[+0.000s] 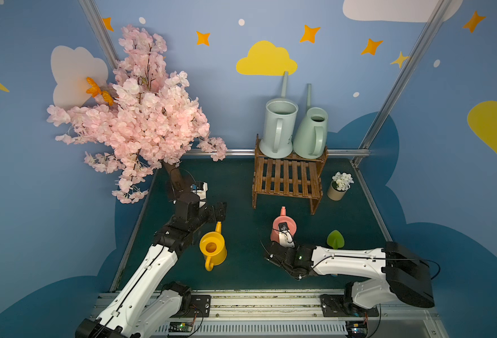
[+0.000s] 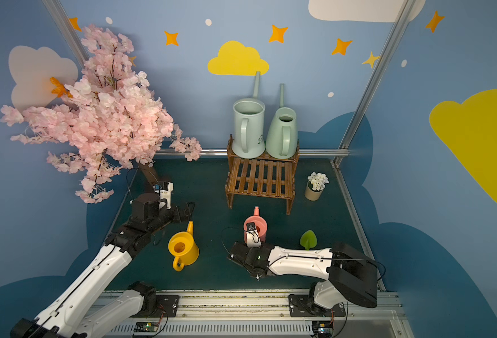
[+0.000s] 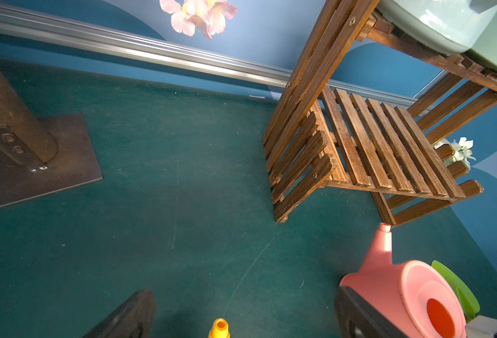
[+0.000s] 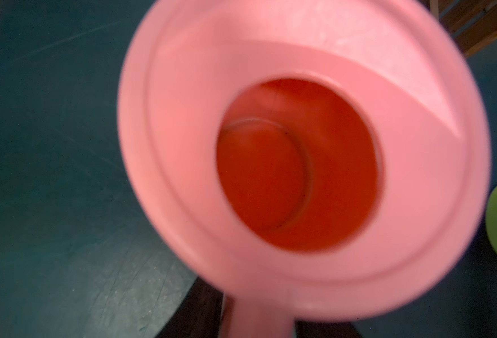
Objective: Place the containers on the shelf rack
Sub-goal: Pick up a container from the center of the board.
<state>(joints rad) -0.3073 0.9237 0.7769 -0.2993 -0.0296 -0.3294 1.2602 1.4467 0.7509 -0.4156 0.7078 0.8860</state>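
Observation:
On the upper tier of the dark-brown shelf rack [image 1: 285, 178] stand a tall pale blue-grey can [image 1: 278, 128] and a mint-green can [image 1: 311, 134]; the lower tier is bare. The small salmon-pink can [image 1: 291, 224] stands on the green mat in front of the rack. My right gripper [image 4: 259, 319] is shut on its handle, with a dark finger on each side. The small yellow can [image 1: 213, 248] stands to the left, handle toward the front. My left gripper [image 1: 215, 212] hovers just behind its spout [image 3: 219, 327], open wide and holding nothing.
A pink blossom tree [image 1: 136, 117] with a brown base plate [image 3: 36, 164] fills the back left. A cream pot with white flowers [image 1: 339, 187] sits right of the rack. A green trowel blade [image 1: 335, 239] lies beside my right arm. A metal rail [image 3: 153, 55] edges the back.

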